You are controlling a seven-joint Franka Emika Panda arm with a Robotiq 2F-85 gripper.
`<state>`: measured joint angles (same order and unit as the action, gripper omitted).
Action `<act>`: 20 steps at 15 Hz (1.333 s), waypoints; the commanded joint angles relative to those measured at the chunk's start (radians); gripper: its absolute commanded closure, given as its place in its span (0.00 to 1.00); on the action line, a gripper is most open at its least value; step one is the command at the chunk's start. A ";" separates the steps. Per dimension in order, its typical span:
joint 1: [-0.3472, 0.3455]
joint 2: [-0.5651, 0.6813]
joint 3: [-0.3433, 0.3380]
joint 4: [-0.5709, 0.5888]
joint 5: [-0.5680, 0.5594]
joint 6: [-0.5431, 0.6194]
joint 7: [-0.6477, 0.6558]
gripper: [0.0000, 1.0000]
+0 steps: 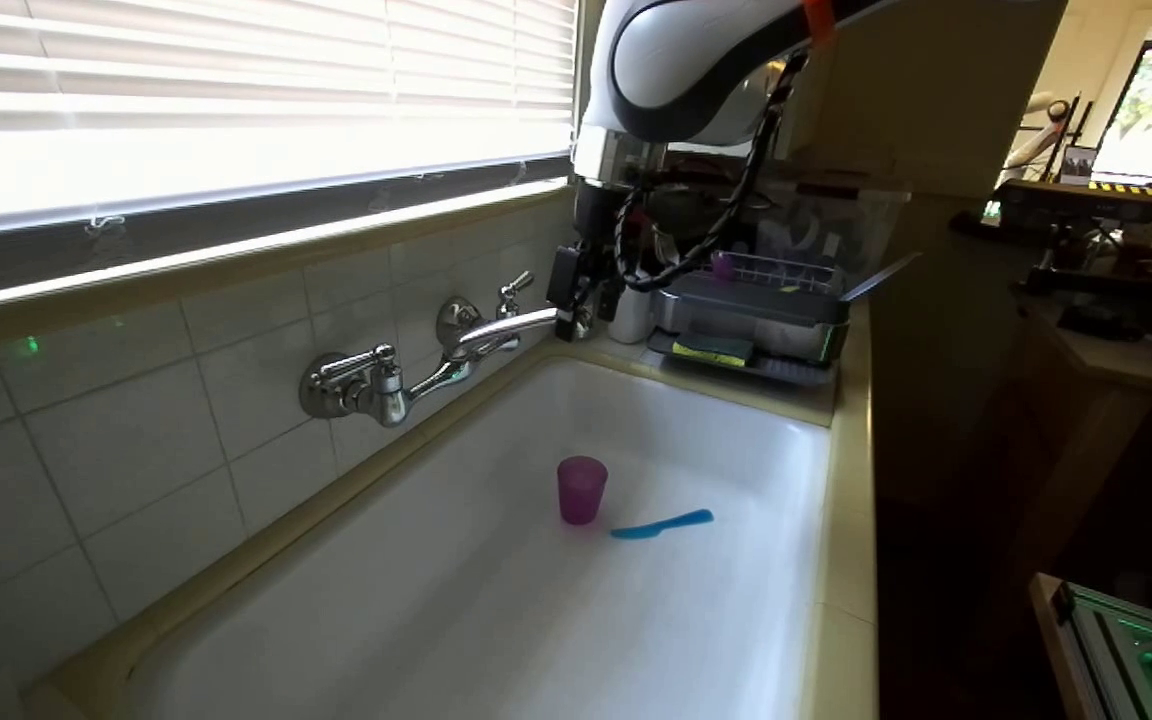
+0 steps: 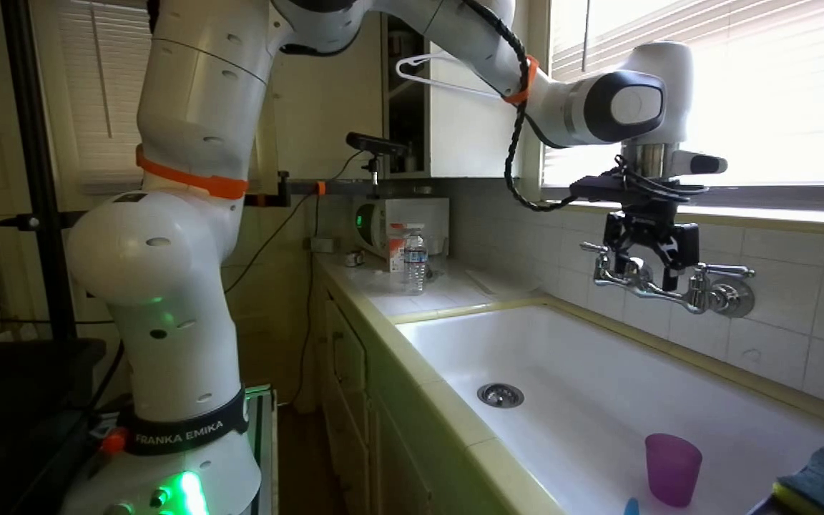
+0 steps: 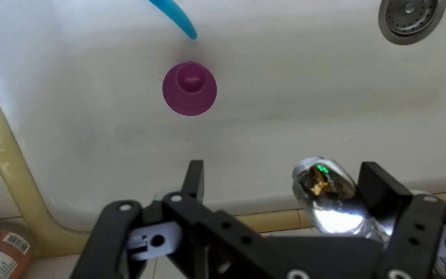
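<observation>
Seems to be at the approach step, hovering with the gripper (image 3: 283, 175) spread wide and empty beside the faucet (image 3: 326, 199), and calls for clearing the faucet before any lowering towards the purple cup (image 3: 190, 101), upright in the sink (image 3: 304, 85) below the faucet.

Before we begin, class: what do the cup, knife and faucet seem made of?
Purple cup: probably translucent plastic, satin; it casts a pinkish glow.
Blue knife: likely plastic, smooth; one even colour throughout.
Faucet: apparently chromed metal, polished; mirror-like reflections.
</observation>
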<state>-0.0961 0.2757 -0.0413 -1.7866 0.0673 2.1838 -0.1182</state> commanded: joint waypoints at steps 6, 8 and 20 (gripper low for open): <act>-0.031 0.028 -0.005 0.021 0.007 -0.024 -0.123 0.00; -0.036 0.021 -0.004 0.002 0.009 -0.011 -0.165 0.00; -0.086 0.042 0.013 -0.100 0.035 0.031 -0.451 0.00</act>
<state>-0.1589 0.3013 -0.0446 -1.8542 0.0791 2.1763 -0.4976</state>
